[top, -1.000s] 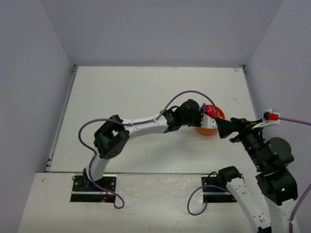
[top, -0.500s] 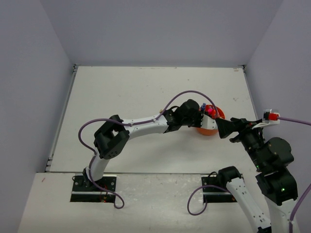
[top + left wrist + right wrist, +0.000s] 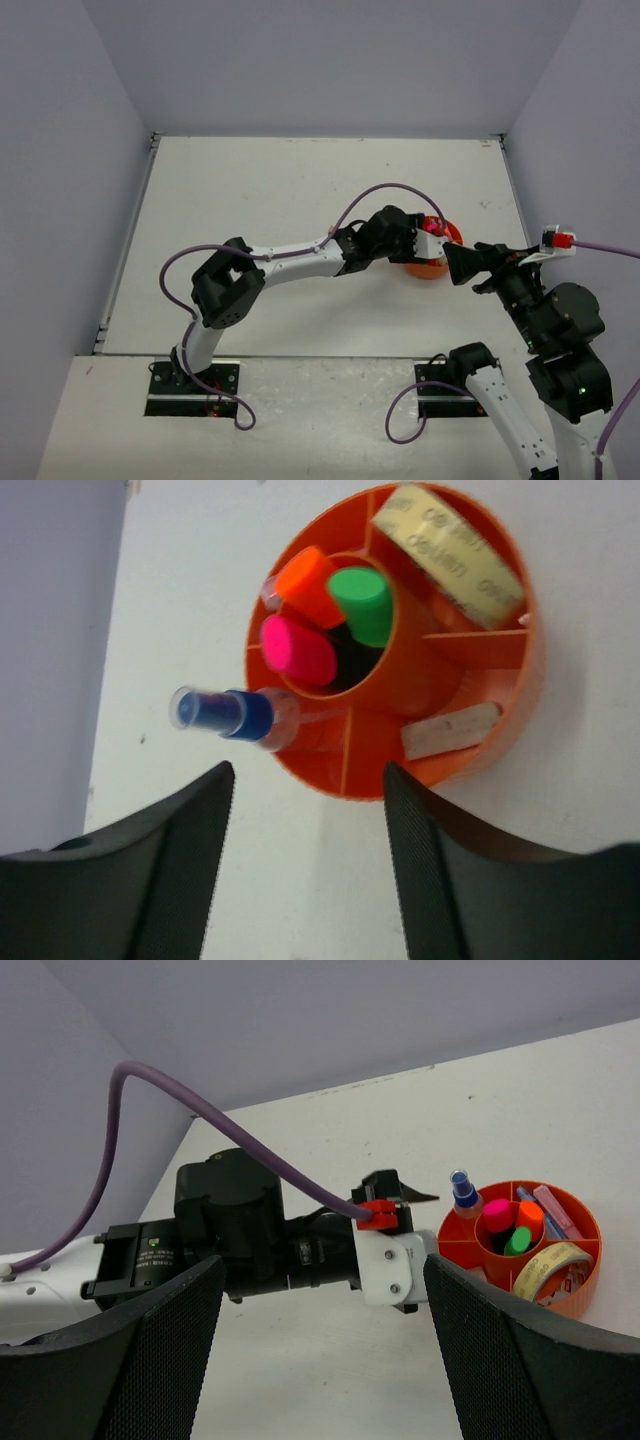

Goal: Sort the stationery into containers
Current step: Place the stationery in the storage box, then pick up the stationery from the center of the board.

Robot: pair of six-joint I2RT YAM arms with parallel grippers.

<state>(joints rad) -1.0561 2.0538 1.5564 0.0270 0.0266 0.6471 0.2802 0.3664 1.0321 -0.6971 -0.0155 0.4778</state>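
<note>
Leaning over the rim of the orange pot (image 3: 537, 660), the blue-white pen (image 3: 225, 712) stands just ahead of the left end effector (image 3: 305, 805), parted and empty.

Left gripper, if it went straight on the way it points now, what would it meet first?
Probably the near rim of the low round orange plastic pot, though the blue-capped pen leaning out could come first; depth is unclear.

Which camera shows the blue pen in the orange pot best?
The left wrist view: the blue pen is close up, its capped end leaning out over the rim of the orange pot. The right wrist view shows it small, standing in the pot. In the top view the left arm covers it.
</note>
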